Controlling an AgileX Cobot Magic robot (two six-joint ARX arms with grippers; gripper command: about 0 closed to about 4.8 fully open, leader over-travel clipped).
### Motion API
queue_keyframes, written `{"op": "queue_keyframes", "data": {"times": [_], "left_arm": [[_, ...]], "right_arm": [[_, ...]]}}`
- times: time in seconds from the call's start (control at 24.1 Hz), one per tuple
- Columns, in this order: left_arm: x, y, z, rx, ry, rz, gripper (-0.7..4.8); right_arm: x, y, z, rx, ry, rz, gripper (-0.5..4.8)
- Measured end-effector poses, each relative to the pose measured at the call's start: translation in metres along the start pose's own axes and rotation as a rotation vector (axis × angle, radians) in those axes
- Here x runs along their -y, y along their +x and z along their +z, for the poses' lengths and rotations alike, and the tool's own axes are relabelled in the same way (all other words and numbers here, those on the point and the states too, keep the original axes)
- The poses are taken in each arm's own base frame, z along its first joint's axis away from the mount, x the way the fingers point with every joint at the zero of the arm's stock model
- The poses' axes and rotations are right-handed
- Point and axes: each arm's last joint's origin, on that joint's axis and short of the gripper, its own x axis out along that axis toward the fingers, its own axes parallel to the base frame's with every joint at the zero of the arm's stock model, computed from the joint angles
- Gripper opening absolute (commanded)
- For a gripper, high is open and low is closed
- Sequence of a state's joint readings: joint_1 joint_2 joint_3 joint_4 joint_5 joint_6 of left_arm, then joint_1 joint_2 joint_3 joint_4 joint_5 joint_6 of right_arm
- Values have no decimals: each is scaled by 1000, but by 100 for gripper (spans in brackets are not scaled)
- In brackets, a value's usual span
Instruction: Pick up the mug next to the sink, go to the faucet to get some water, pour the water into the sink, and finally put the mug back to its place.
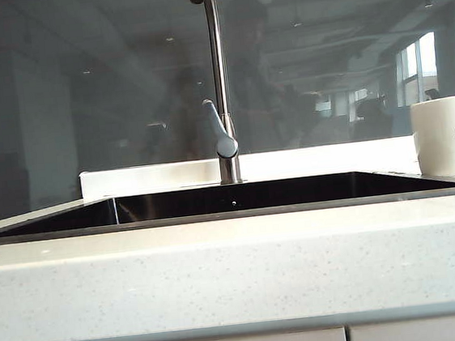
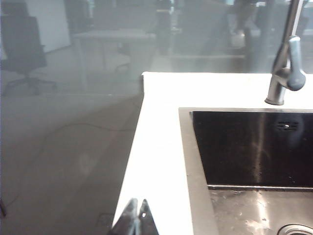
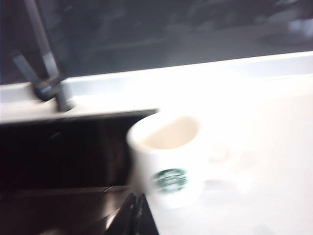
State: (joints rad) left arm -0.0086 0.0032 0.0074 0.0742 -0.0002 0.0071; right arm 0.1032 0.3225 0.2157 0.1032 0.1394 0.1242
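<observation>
**Already back in place? Mug upright beside the sink, both grippers shut or nearly so, nothing visible in them**

Leftmost, the left gripper (image 2: pixel 137 218) hangs over the near left corner of the countertop (image 1: pixel 221 269), its fingers nearly together with nothing visible between them; it does not show in the exterior view. Moving right, the sink (image 1: pixel 54 224) lies recessed in the counter, its dark basin empty as far as can be seen, and the faucet (image 1: pixel 218 82) rises from behind its middle with the grey lever (image 1: pixel 221 130) near the base. Further right, the mug (image 1: pixel 450 137) stands upright on the counter just beside the sink's right edge, logo facing the camera. The right gripper (image 3: pixel 134 215) hovers near the mug on the sink side, fingers together, holding nothing; that view is blurred.

Whether this is the start or the close of the task cannot be told from these views. If the pick-up is in hand, the next move calls for the right gripper to part its fingers and square up on the mug's wall or handle.
</observation>
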Motion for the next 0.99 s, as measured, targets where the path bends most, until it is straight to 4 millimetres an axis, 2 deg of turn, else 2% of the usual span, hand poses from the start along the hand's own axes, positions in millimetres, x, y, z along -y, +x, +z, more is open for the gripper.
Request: {"op": "queue_keyframes", "data": {"times": [0.12,0.33,0.46,0.62,0.99], "left_arm": [[0,0,0,1,0,-1,-4],[0,0,0,0,0,0,-4],[0,0,0,-3,0,-1,-4],[0,0,0,-3,0,0,-4],[0,0,0,-3,0,-1,-4]], "right_arm": [[9,-10,3,77,6,-102,-2],[22,-26,-17,184,-3,-217,-1],[23,-25,-22,182,-9,-190,-1],[25,-19,-44,118,-19,-140,-1],[25,-19,-44,103,-103,-57,-1]]}}
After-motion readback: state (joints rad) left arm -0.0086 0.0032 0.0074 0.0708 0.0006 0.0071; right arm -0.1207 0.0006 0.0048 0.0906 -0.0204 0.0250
